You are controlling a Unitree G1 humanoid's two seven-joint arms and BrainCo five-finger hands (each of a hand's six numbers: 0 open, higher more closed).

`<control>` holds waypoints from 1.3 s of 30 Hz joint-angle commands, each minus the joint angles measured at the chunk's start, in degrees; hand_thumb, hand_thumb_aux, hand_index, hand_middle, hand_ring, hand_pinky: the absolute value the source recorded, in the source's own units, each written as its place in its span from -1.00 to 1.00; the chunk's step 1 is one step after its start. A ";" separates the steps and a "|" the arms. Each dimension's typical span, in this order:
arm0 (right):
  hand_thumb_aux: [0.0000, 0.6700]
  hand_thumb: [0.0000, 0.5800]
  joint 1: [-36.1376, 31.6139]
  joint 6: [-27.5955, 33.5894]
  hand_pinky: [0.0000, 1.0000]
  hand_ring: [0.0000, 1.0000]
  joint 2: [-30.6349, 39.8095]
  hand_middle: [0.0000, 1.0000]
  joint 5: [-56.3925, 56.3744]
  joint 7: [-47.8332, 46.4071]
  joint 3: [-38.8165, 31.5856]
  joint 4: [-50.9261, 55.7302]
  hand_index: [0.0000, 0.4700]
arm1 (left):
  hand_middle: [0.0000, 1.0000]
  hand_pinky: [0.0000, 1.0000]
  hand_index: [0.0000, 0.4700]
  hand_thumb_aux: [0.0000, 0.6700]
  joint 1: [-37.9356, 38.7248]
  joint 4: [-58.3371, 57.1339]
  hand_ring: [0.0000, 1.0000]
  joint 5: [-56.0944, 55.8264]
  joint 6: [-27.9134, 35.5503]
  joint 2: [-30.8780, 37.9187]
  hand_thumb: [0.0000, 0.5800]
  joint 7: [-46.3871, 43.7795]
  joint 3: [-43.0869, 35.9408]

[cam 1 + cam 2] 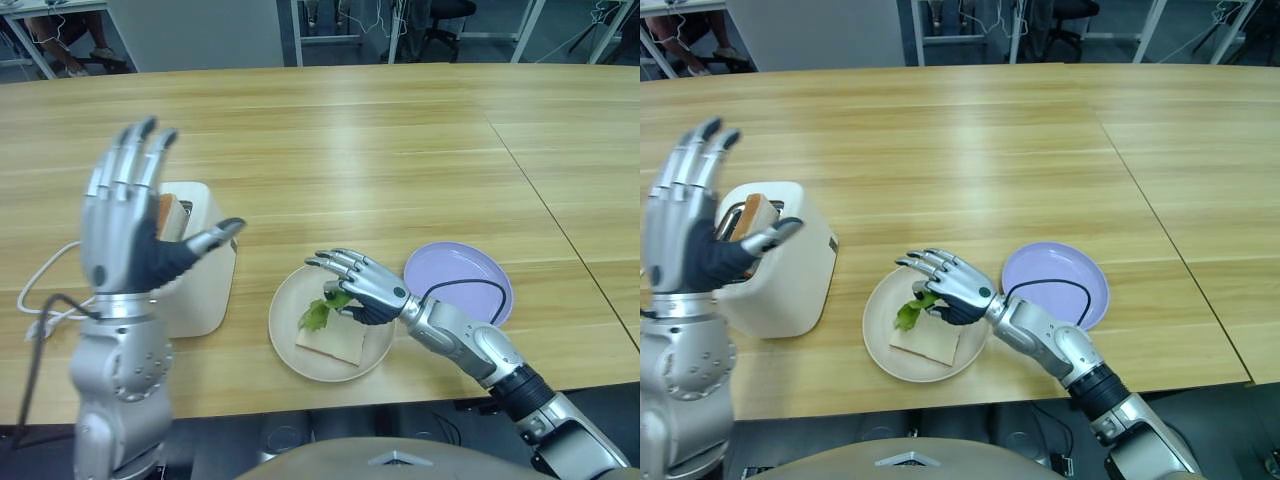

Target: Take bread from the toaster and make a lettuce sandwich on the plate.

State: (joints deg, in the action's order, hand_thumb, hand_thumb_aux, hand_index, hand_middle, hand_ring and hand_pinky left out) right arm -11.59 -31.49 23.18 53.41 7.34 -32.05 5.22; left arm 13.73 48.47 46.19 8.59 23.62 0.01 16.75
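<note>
While lettuce is being laid on bread by the right hand, grip unclear, the open left hand is being readied beside the toaster.

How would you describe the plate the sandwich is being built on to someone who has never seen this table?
On the long wooden table, look near the front edge, just right of the cream toaster. The beige plate there carries a bread slice with lettuce, at the robot's right hand. The only other plate, the purple one, lies further right.
</note>
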 commanded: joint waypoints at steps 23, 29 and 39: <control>-1.00 -1.00 5.49 4.77 -1.00 -1.00 7.35 -1.00 4.41 -2.81 1.78 -4.76 -1.00 | -1.00 -1.00 -0.56 -0.55 1.97 -20.35 -1.00 10.02 6.35 3.94 -0.21 -13.16 -4.09; -1.00 -1.00 7.00 5.10 -1.00 -1.00 8.37 -1.00 3.35 -3.22 2.97 -8.33 -1.00 | -1.00 -1.00 0.96 1.00 0.50 -21.35 -1.00 8.46 6.40 5.49 1.00 -10.98 -2.23; -1.00 -1.00 9.34 5.15 -1.00 -1.00 8.59 -1.00 1.32 -3.86 5.45 -13.60 -1.00 | 1.00 1.00 0.96 1.00 -3.39 -16.74 1.00 -1.98 2.35 2.60 1.00 -4.28 2.72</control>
State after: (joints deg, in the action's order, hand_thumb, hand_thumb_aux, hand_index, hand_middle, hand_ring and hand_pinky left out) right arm -2.85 -26.57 31.61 55.27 4.37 -27.31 -7.84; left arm 10.84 30.96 46.83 11.69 26.97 -4.98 18.75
